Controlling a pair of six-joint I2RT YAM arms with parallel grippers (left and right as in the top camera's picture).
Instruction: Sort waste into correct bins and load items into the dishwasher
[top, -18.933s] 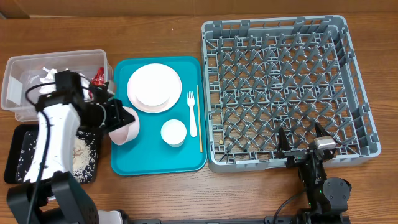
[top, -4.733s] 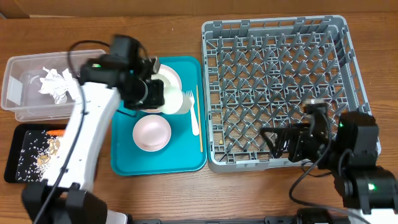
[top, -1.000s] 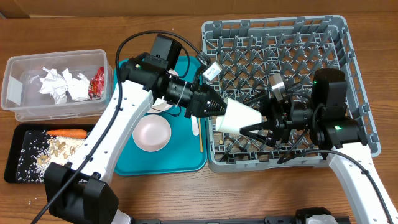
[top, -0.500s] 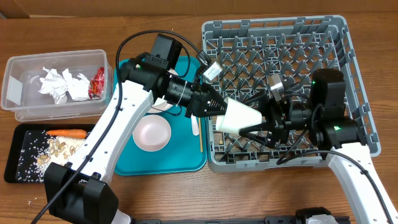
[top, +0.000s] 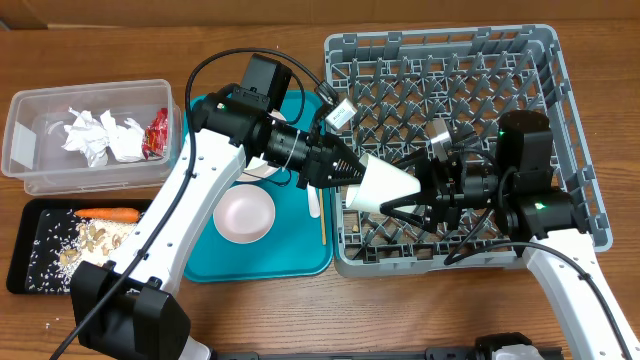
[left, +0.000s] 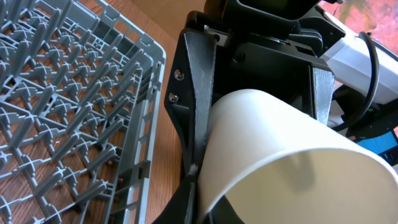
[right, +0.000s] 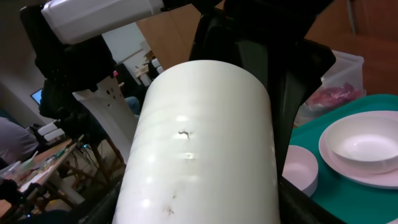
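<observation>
A brown wooden table fills the overhead view. On its right side sits the large grey dish rack, its lattice floor bare of dishes. To the left of the rack lies the teal serving tray. Further left stand the clear tub and, in front of it, the shallow black tray. On the teal tray the round plate carries one white bowl, and the other bowl rests beside it on the tray floor. The small white cup hangs on its side in the air over the rack's left edge, between the two arms. The left gripper is clenched on the wall at the cup's wider rim end. The right gripper has one black finger on each side of the narrower end. Whether those fingers press the cup or only straddle it I cannot tell. The white fork and the thin wooden stick lie side by side near the tray's right edge, partly under the left arm. In the tub are crumpled napkin balls and, just beside them, the red wrapper. The black tray holds the orange carrot, beige food scraps and scattered rice grains.
</observation>
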